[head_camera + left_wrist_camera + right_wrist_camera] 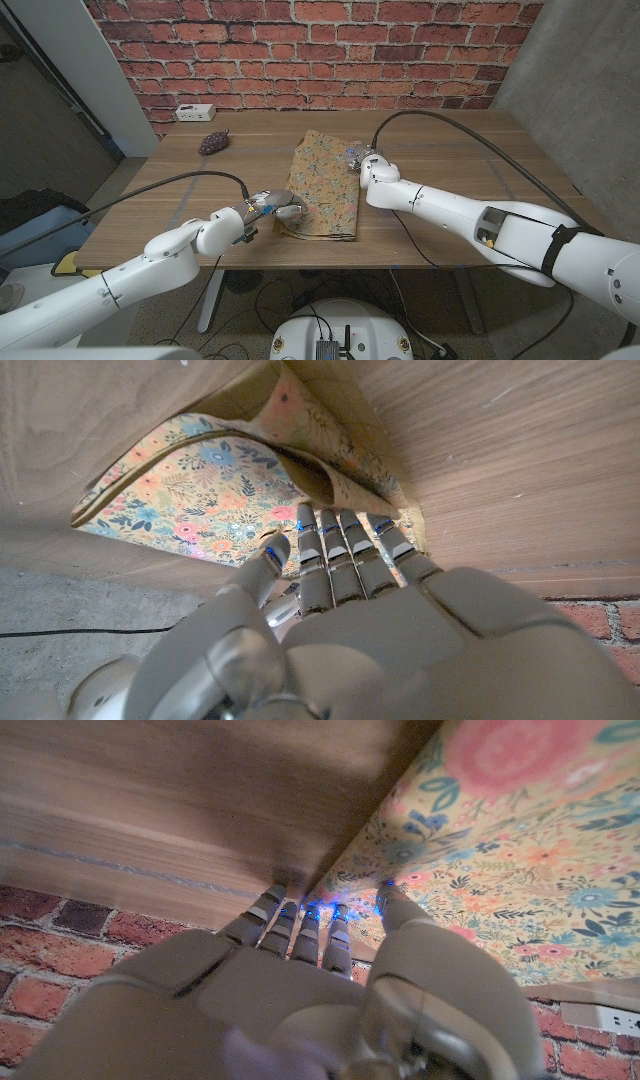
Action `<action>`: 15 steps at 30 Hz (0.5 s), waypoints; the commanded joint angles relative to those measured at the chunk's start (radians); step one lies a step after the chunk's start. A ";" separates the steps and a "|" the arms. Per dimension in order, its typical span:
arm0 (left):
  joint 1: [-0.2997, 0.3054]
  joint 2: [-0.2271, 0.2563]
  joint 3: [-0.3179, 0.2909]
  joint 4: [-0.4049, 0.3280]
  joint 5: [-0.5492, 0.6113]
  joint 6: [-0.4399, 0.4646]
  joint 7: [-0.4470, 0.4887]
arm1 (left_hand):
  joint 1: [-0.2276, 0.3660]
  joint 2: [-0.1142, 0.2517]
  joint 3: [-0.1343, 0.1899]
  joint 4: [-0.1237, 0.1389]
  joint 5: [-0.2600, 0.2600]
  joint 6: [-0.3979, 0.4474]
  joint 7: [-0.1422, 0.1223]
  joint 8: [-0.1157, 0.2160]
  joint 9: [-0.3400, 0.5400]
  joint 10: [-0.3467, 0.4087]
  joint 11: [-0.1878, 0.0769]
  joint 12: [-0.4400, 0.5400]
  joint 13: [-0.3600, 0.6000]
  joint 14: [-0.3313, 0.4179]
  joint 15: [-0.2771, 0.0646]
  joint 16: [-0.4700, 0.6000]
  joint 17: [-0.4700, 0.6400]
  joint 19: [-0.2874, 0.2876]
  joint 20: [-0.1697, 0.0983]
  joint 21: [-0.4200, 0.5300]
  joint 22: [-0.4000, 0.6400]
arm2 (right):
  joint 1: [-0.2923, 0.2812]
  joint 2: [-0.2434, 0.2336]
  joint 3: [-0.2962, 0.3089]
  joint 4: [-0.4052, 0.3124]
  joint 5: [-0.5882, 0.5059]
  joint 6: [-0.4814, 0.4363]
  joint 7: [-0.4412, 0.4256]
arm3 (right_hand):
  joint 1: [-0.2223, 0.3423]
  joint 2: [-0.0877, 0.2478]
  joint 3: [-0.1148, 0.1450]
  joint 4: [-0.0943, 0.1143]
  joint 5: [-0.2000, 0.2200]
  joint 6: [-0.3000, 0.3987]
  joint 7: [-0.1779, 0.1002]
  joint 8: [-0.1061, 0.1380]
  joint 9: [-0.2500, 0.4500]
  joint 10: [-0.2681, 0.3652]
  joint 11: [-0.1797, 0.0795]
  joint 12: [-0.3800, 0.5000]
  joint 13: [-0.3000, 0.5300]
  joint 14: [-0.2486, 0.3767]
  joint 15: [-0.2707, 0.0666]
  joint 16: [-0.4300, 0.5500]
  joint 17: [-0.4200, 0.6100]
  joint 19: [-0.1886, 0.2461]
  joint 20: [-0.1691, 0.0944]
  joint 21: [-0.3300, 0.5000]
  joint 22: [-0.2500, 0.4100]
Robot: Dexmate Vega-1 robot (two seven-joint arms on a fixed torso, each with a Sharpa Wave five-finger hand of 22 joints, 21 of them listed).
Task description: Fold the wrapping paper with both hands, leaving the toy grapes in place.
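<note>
The floral wrapping paper (pixel 323 182) lies folded on the wooden bench (pixel 450 150), a long doubled strip running from the near edge toward the brick wall (pixel 300 50); the toy grapes (pixel 212 143) sit apart from the paper on its left, toward the far side of the bench, with a white power strip (pixel 194 111) beyond them by the wall. The left hand (pixel 272 207) is at the paper's near left corner; in the left wrist view its fingers (pixel 340 545) reach straight, side by side, to the paper's edge where the layers gape — whether it pinches the sheet I cannot tell. The right hand (pixel 372 163) is at the paper's far right edge; in the right wrist view its fingertips (pixel 300 915) meet the paper's edge on the bench — its grip cannot be told either.
</note>
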 commanded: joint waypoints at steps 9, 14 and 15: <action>0.098 -0.019 -0.079 0.018 0.004 -0.116 0.259 | -0.016 0.003 -0.021 0.015 -0.002 -0.034 -0.005 -0.009 0.003 -0.031 0.007 -0.012 0.003 -0.015 0.020 0.009 0.013 -0.016 0.124 -0.039 0.010 | -0.254 -0.122 0.298 -0.272 0.153 0.281 -0.263 | -0.110 -0.015 -0.044 0.071 -0.002 -0.025 -0.001 0.008 0.004 -0.014 0.020 0.006 0.004 -0.007 -0.013 0.011 0.007 0.003 0.021 -0.013 0.009; 0.137 -0.042 -0.112 0.055 -0.002 -0.201 0.382 | -0.035 -0.041 -0.052 0.005 -0.006 -0.058 -0.011 -0.013 0.002 -0.050 0.002 -0.014 0.004 -0.012 0.017 0.011 0.011 -0.031 0.125 -0.051 0.011 | -0.289 -0.134 0.330 -0.298 0.176 0.329 -0.281 | -0.154 -0.019 -0.063 0.098 0.000 -0.023 0.001 0.012 0.004 -0.010 0.032 0.011 0.004 -0.001 -0.002 0.014 0.008 0.004 0.026 -0.018 0.009; 0.144 -0.049 -0.117 0.065 -0.006 -0.221 0.403 | -0.043 -0.046 -0.059 0.007 -0.006 -0.079 -0.016 -0.017 0.002 -0.059 0.000 -0.016 0.004 -0.016 0.018 0.010 0.011 -0.032 0.126 -0.054 0.011 | -0.294 -0.137 0.335 -0.302 0.178 0.337 -0.283 | -0.159 -0.020 -0.065 0.101 0.001 -0.021 0.002 0.013 0.004 -0.010 0.032 0.011 0.004 -0.002 -0.001 0.013 0.008 0.004 0.027 -0.018 0.009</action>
